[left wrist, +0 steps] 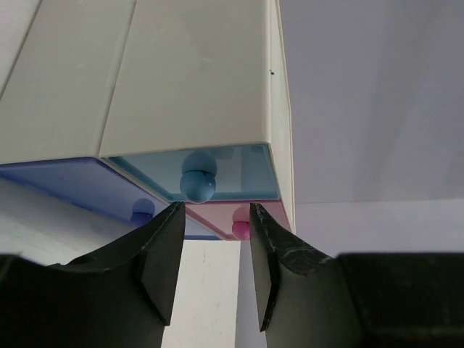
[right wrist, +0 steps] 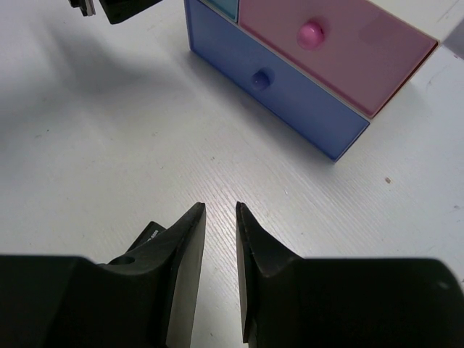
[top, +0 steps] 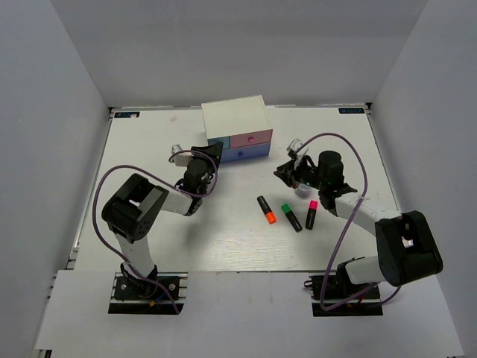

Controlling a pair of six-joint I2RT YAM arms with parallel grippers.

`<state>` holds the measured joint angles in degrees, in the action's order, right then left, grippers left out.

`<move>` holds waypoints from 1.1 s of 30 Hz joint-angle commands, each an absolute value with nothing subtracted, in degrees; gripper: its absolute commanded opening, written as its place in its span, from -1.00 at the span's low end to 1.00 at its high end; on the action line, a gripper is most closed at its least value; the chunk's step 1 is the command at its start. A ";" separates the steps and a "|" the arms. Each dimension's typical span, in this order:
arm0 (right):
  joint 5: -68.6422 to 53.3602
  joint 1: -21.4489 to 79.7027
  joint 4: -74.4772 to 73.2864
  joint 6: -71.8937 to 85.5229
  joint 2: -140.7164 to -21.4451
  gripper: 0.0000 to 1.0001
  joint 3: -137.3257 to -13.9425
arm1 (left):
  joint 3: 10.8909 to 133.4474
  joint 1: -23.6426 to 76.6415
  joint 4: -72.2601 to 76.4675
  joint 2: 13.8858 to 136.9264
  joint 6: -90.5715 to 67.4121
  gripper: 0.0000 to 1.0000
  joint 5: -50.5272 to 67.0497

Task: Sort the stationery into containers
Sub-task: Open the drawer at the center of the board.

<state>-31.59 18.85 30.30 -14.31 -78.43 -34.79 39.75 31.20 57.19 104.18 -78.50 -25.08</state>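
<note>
The white drawer chest [top: 235,118] stands at the back middle with a small teal-blue drawer [top: 217,142], a pink drawer [top: 251,139] and a blue drawer [top: 246,154], all closed. My left gripper [top: 212,154] is open and empty. In the left wrist view [left wrist: 214,217] it sits just short of the teal-blue drawer's knob [left wrist: 197,183]. My right gripper [top: 286,171] is right of the chest, slightly open and empty over bare table [right wrist: 219,210]. The orange [top: 267,209], green [top: 291,217] and pink [top: 312,215] markers lie in front. A small whitish piece [top: 301,192] lies under the right wrist. The pink tube is out of view.
Grey walls enclose the white table [top: 149,149] on three sides. The right wrist view shows the pink drawer [right wrist: 348,51], the blue drawer [right wrist: 290,101] and the left gripper's tip [right wrist: 123,7]. A purple cable loops over each arm.
</note>
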 commanded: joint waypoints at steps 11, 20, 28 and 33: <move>-31.38 17.67 32.70 -14.24 -76.91 -0.41 -34.63 | 42.54 29.80 57.13 107.57 -78.40 -0.07 -25.40; -31.55 17.05 32.52 -14.33 -77.17 -0.38 -34.45 | 43.59 29.27 61.16 110.39 -78.40 -0.07 -26.63; -31.82 16.79 32.52 -14.59 -77.26 -0.38 -34.01 | 43.59 29.27 63.11 110.92 -77.87 -0.23 -26.63; -31.99 16.70 32.34 -14.68 -77.34 -0.38 -33.93 | 44.12 29.27 64.34 111.97 -77.87 -0.73 -26.02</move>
